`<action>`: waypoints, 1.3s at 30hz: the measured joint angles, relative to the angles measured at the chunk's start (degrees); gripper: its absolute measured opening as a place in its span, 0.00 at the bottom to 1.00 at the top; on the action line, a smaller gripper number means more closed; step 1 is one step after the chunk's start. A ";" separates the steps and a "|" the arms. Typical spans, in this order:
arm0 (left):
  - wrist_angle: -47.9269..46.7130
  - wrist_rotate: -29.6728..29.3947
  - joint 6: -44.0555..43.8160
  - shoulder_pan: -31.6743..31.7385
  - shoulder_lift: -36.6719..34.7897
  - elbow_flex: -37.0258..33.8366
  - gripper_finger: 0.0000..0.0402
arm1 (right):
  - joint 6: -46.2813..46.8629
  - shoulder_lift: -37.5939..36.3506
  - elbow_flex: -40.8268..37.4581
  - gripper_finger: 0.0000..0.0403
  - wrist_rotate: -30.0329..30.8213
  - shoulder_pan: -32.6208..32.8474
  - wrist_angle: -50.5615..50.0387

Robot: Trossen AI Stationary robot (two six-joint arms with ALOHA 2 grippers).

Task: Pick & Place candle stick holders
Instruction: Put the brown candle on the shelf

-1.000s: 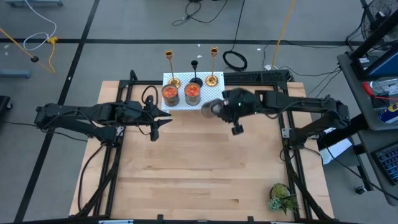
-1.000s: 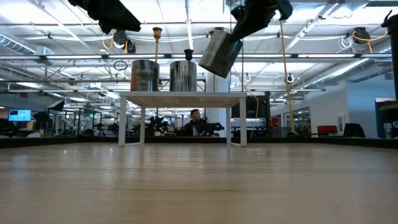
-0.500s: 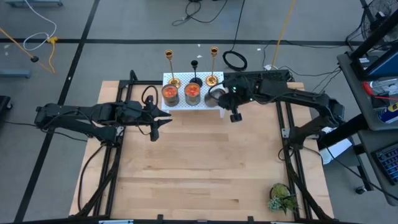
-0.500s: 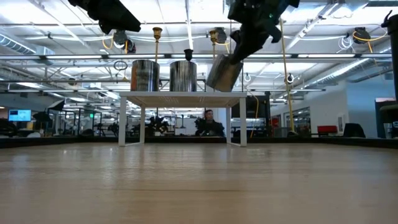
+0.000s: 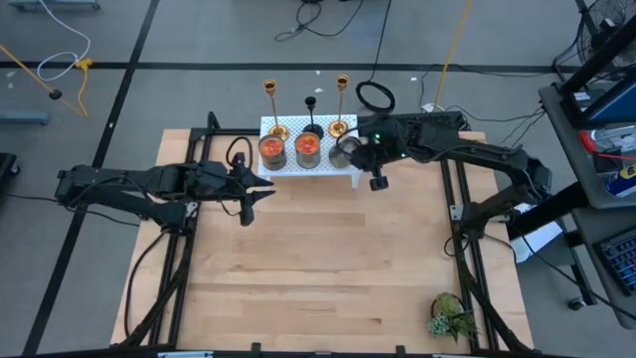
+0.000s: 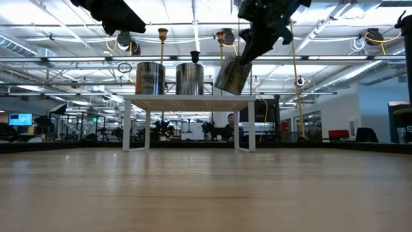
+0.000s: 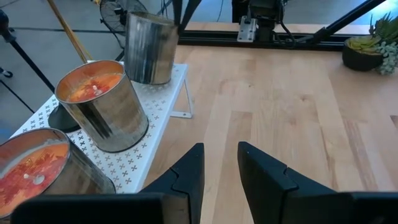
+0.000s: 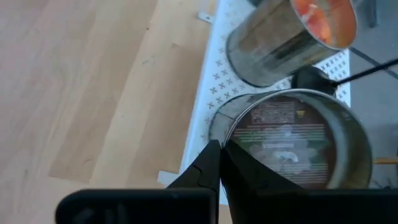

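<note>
High view, upper centre of the frame: the right hand [image 5: 350, 151] is clamped on the rim of an empty metal tin [image 5: 343, 152] and holds it tilted over the right end of the white perforated stand [image 5: 328, 164]. Two tins filled with orange wax [image 5: 271, 150] stand upright on the same stand, just left of the held one. Low view confirms the held tin [image 6: 232, 74] is canted, its lower edge close to the stand top but, as far as can be judged, not yet seated.

Risk, by judgement: released at this tilt, the tin could tip off the stand's right edge onto the bench [image 5: 318, 268], or knock the nearest gold holder directly behind it.

The candle stick holders sit along the stand's far edge: a left gold holder [image 5: 273, 109], a shorter black holder [image 5: 312, 117] in the middle, and a right gold holder [image 5: 341, 102]. All three stand upright on their flared bases, long axes vertical, cups upward. None is gripped.

The left hand [image 5: 248, 194] hovers over the bench left of the stand, fingers [image 7: 186, 174] slightly apart, empty.
</note>
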 joint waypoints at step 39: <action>0.02 -0.02 0.02 0.02 0.02 0.00 0.26 | 0.94 5.42 11.34 0.01 -8.71 -5.22 -12.52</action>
